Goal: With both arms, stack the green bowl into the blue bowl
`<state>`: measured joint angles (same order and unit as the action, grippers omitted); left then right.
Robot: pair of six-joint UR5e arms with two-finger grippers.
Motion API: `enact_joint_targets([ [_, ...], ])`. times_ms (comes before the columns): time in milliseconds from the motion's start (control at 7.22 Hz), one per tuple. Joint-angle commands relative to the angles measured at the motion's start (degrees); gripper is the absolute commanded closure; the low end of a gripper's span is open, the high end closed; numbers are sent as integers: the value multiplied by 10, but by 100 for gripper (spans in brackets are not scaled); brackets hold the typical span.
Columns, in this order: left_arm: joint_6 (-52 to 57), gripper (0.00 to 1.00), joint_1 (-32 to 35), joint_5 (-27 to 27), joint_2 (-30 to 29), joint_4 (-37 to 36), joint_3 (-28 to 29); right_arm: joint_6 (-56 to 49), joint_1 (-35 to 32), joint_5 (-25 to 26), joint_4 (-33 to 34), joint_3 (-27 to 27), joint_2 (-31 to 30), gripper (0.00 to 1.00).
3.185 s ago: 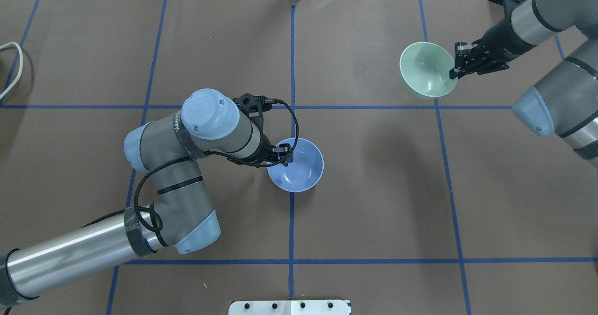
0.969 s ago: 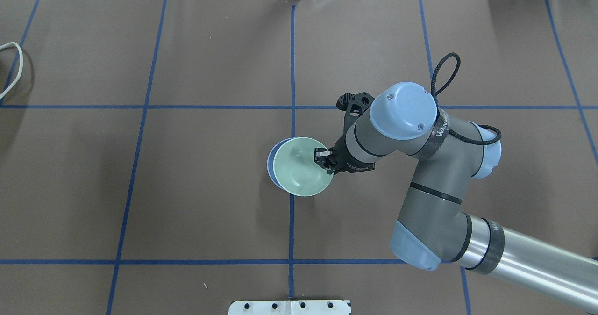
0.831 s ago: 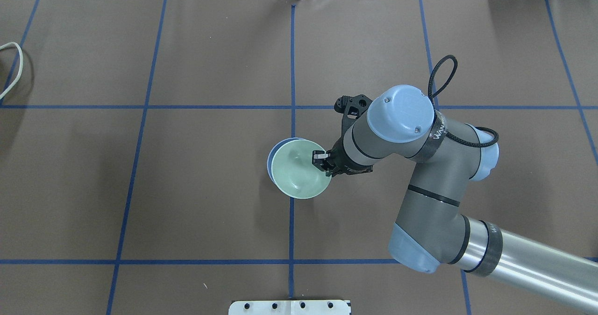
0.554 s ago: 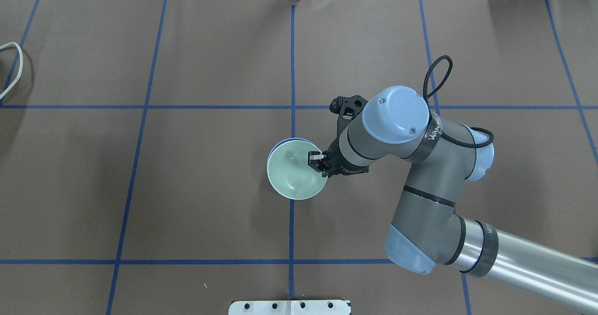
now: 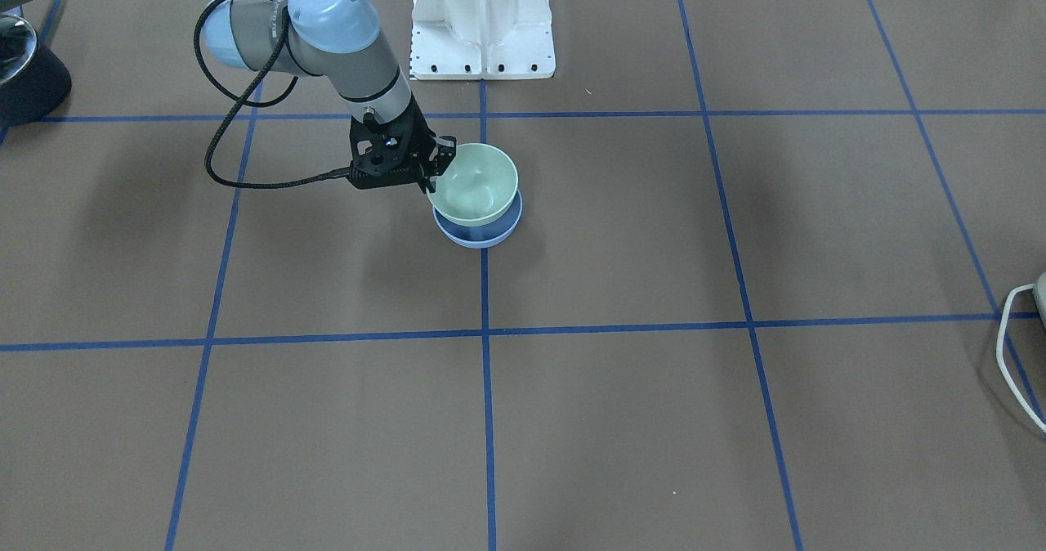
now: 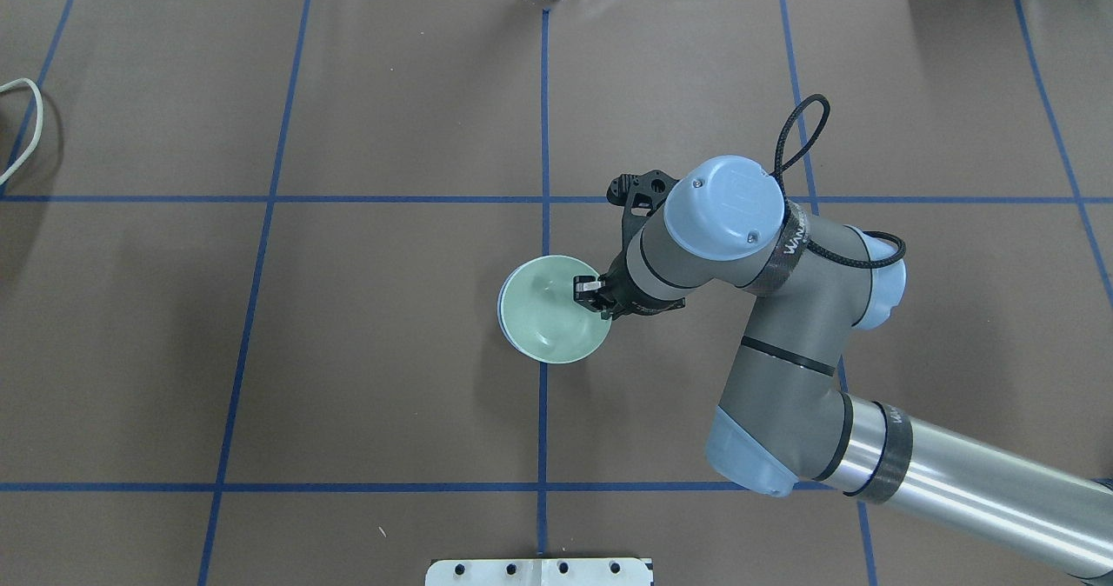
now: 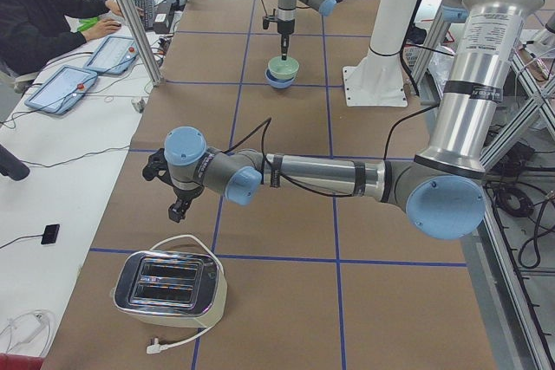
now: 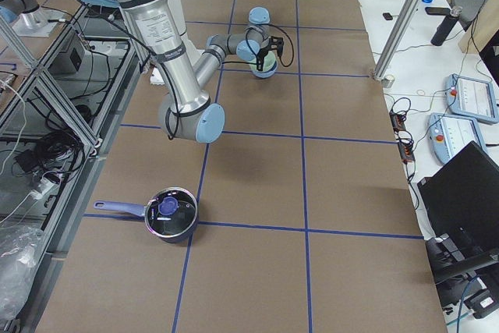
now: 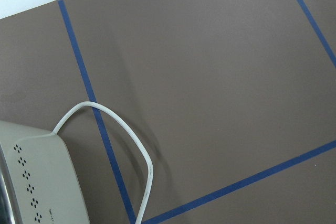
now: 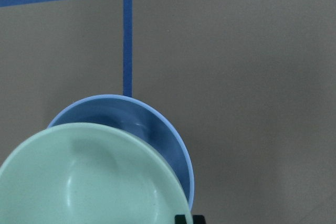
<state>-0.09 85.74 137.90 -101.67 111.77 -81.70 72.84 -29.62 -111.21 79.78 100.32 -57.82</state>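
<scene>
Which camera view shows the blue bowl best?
The right wrist-mounted view: the blue bowl shows large, rim and inner wall, partly covered by the green bowl. The front-facing view shows only its near rim, the overhead a thin sliver, the side views a tiny spot.

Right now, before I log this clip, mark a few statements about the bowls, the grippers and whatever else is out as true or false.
1. The right gripper grips the green bowl by its rim. True.
2. The green bowl lies beside the blue bowl, apart from it. False: it is over the blue bowl and covers most of it.
3. The left gripper is at the blue bowl. False: it hangs far from both bowls, near the toaster.
4. A pot with its lid on stands on the table. True.
</scene>
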Motion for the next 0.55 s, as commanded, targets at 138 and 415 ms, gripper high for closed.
enact_joint_targets([
  [138,0,3,0,0,4,1,0,-2,-7,0,-2,-19,21,100],
  [415,0,3,0,0,4,1,0,-2,-10,0,-2,-20,24,100],
])
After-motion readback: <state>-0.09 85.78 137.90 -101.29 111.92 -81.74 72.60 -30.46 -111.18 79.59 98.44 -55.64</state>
